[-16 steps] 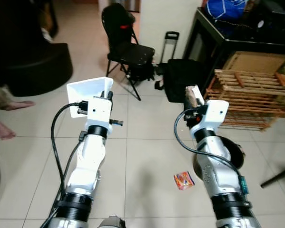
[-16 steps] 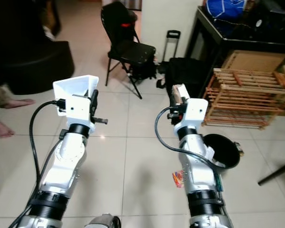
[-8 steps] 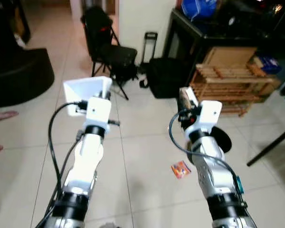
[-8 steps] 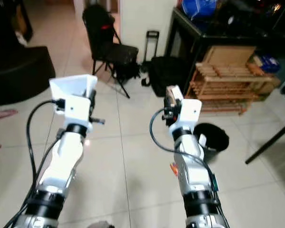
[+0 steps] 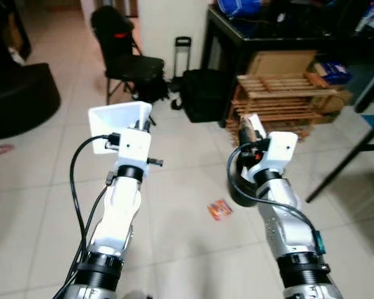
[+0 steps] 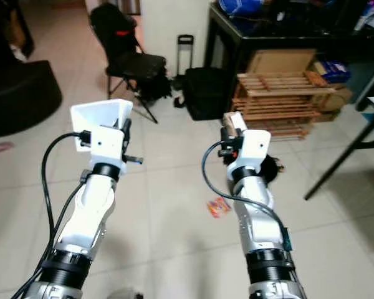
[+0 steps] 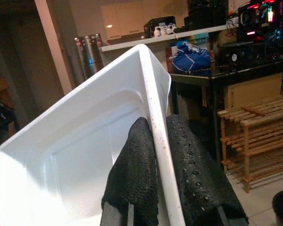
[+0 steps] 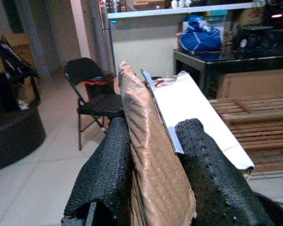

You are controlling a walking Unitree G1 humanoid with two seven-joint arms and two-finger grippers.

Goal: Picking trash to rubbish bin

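Both silver arms raised forward, left pincer (image 7: 160, 174) clamped, right pincer (image 8: 153, 174) clamped

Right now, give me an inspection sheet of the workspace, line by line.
Surface: pale tiled floor.
Job's things: orange wrapper on the floor; black bin behind the right arm.
Clutter: black bag, wooden rack.
Grippers: left gripper shut on white tray; right gripper shut on cardboard scrap.
Cables: black cable along the left arm.
Surroundings: folding chair, dark table.
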